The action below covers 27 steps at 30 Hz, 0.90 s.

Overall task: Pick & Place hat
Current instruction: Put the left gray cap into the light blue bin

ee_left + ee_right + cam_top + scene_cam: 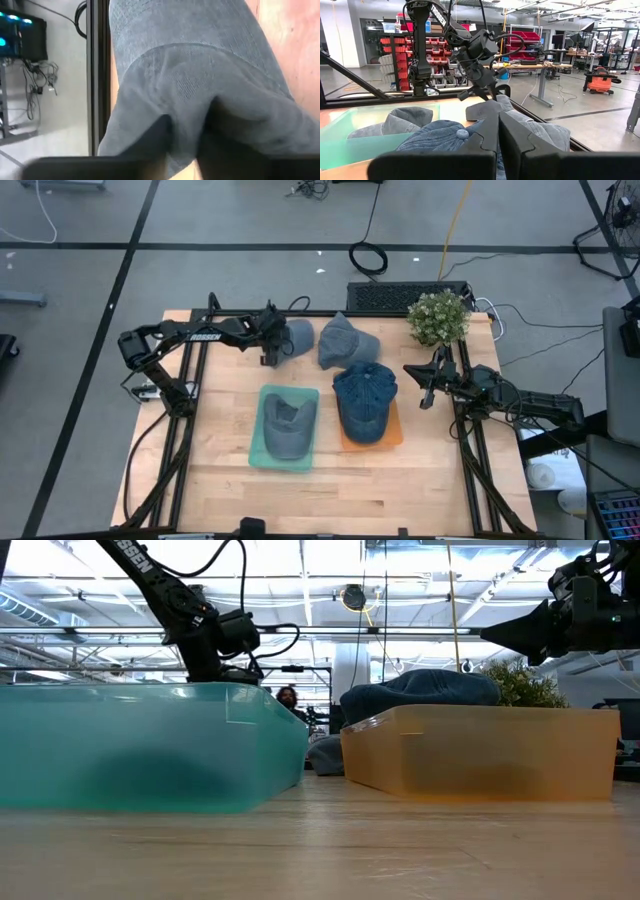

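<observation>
A light wooden table [330,490] carries everything. Directly on it sit a teal bin [257,450] and, just beside it, an orange bin [396,435] (the teal one with a cap inside, the orange one with a cap on top). Toward the far edge lie two grey caps [345,340], side by side, and a potted plant [438,317] stands near the far right corner.

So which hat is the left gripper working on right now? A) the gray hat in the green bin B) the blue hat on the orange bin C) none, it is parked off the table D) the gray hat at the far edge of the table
D: the left gripper is closing on the gray hat at the table's far edge, its fabric bunched between the fingers in the left wrist view.
</observation>
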### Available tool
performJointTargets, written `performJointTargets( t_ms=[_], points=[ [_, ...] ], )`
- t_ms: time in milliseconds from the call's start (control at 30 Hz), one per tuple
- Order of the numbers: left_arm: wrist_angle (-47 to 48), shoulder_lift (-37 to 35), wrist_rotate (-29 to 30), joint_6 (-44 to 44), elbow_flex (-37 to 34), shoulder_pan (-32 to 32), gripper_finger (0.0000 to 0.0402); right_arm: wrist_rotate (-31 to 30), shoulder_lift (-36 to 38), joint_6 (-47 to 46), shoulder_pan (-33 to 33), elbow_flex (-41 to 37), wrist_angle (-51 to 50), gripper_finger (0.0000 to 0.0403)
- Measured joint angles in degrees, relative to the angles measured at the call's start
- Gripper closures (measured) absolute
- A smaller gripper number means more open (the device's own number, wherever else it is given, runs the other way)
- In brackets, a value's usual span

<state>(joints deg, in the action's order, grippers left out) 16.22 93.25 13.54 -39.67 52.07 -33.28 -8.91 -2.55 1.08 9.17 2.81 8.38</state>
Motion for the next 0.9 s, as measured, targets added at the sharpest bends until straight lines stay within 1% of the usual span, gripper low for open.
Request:
performJointTargets(
  t_ms=[67, 100, 200, 333, 567, 667, 800, 900],
  points=[
    [0.56, 0.0, 0.0, 1.95, 0.0, -0.04, 0.0377, 0.0, 0.0, 0.0, 0.0, 0.0, 0.0, 0.0403],
    [0.66, 0.0, -0.02, 3.34, 0.0, -0.14, 0.0386, 0.0, 0.0, 0.0, 0.0, 0.0, 0.0, 0.0403],
    [0.95, 0.0, 0.01, 5.32, 0.0, -0.24, 0.0386, 0.0, 0.0, 0.0, 0.0, -0.02, 0.0, 0.0403],
    [1.71, 0.0, 0.0, 5.19, 0.0, -0.24, 0.0395, 0.0, 0.0, 0.0, 0.0, 0.0, 0.0, 0.0403],
    [1.74, 0.0, -0.09, 5.49, 0.0, -0.24, 0.0396, 0.0, 0.0, 0.0, 0.0, 0.0, 0.0, 0.0403],
    [1.84, 0.0, -0.67, 6.9, 0.0, -0.24, 0.0394, 0.0, 0.0, 0.0, 0.0, -0.01, -0.01, 0.0403],
    [2.13, 0.0, -2.24, 10.31, 0.0, -0.38, 0.0393, 0.0, 0.0, 0.0, 0.0, 0.0, -0.02, 0.0403],
    [2.15, 0.0, -5.63, 13.24, 0.0, -1.3, 0.0394, 0.0, 0.0, 0.0, 0.0, 0.0, 0.0, 0.0403]
  ],
)
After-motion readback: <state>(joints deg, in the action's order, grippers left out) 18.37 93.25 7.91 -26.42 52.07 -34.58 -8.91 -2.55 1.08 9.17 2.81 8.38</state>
